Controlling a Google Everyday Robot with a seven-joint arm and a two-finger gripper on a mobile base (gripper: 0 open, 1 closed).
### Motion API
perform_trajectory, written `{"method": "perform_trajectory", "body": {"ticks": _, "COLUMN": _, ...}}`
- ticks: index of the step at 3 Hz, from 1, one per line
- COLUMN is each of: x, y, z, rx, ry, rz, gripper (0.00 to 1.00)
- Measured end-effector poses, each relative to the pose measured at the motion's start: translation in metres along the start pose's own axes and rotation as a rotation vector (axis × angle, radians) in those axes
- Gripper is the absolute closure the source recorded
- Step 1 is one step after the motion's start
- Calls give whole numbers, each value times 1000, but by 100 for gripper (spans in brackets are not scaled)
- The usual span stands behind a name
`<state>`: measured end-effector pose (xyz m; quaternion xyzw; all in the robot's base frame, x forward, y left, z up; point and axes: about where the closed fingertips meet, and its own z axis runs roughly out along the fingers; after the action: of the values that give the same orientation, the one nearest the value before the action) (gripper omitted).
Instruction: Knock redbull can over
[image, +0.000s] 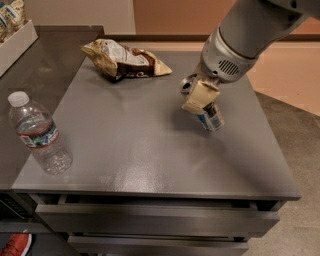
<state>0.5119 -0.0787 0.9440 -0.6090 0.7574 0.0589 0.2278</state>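
Camera view, looking down on a grey table top (135, 150) with drawers (150, 220) under the front edge.

Right of centre: redbull can (213, 119), silver and blue, clearly tilted off upright rather than standing straight. Middle part tucked under the gripper, lower part poking out toward the front right. Doesn't look flat on the table, though hard to say how much of the base is touching, if any.

Directly over and against it: gripper (199, 98), tan-coloured, on the end of the big grey arm (250, 35) at the top right. Touching the middle of the can and leaving its top showing. Closed and clamped on the can, not just leaning on it.

Over by the front left edge: clear water bottle (40, 137) with a white cap, standing upright, well apart from the can.

At the back of the table: crumpled snack bag (125, 60), brown and cream, lying flat.

Far top left, on a darker counter beside the table: white box (17, 42) with some packets in it.

Bottom left corner, down on the floor: a red shoe (15, 245).
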Motion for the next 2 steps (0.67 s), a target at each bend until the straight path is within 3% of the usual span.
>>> {"method": "perform_trajectory", "body": {"ticks": 2, "x": 13, "y": 1, "z": 23, "rx": -12, "ry": 192, "rz": -46, "gripper": 100}}
